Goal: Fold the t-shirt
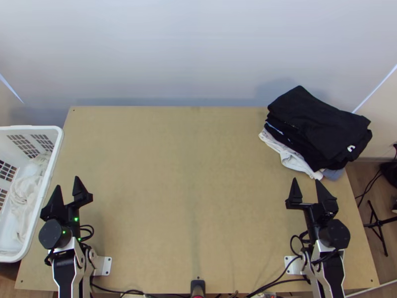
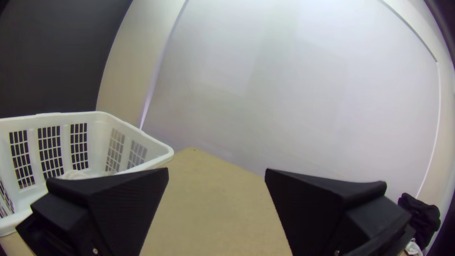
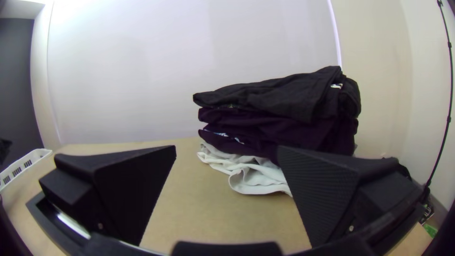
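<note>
A white cloth t-shirt [image 1: 27, 191] lies bunched inside a white plastic basket [image 1: 57, 149] at the left side of a light wooden table [image 1: 188, 174], as the left gripper [image 1: 67, 182] and right gripper [image 1: 306, 180], both empty, hang with fingers parted.

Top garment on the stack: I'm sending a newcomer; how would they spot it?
On the wooden table, at the far right corner, sits a clothes stack. The black garment on top bears a small white mark; unlike the dark pieces beneath, nothing lies over it.
</note>
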